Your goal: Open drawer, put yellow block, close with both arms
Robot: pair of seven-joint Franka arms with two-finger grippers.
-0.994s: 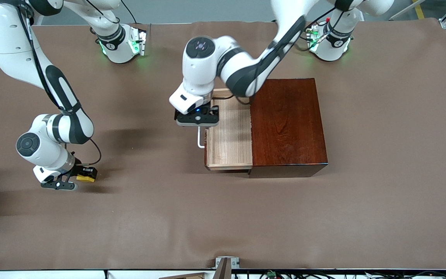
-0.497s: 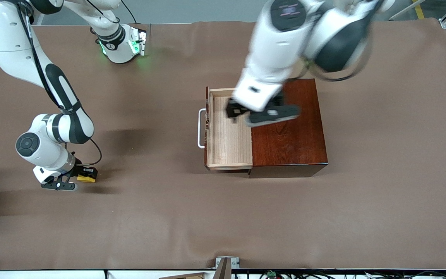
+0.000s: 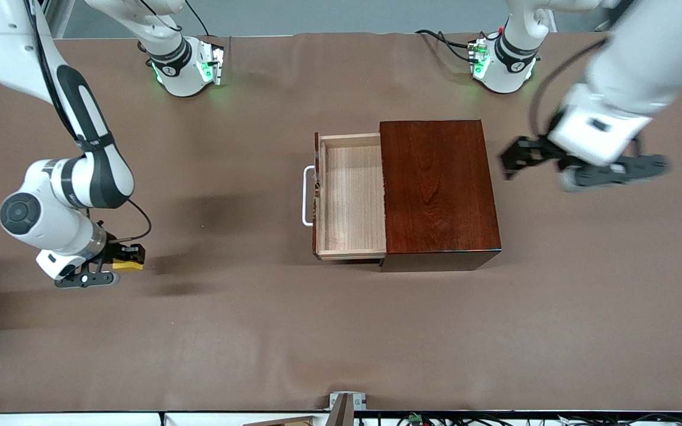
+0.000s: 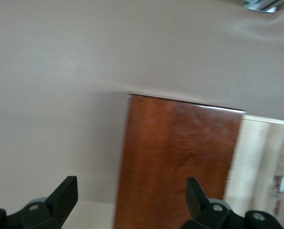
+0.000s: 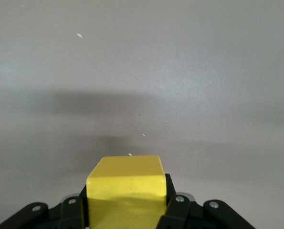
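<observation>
The drawer (image 3: 350,198) stands pulled out of the dark reddish-brown box (image 3: 438,186), its white handle (image 3: 306,195) toward the right arm's end; the tray is empty. My right gripper (image 3: 123,255) is shut on the yellow block (image 3: 128,265), low over the table toward the right arm's end. In the right wrist view the yellow block (image 5: 125,183) sits between the fingers (image 5: 173,210). My left gripper (image 3: 518,157) is open and empty, up in the air over the table beside the box at the left arm's end. The left wrist view shows the box (image 4: 180,171) and the drawer (image 4: 263,162) past its open gripper (image 4: 131,198).
The brown mat (image 3: 341,331) covers the whole table. The two arm bases (image 3: 184,65) (image 3: 504,62) stand along the table's edge farthest from the front camera. A small metal bracket (image 3: 346,402) sits at the edge nearest that camera.
My left gripper has left the drawer handle and swung up and away over the box to the left arm's end. My right gripper has risen a little with the yellow block.
</observation>
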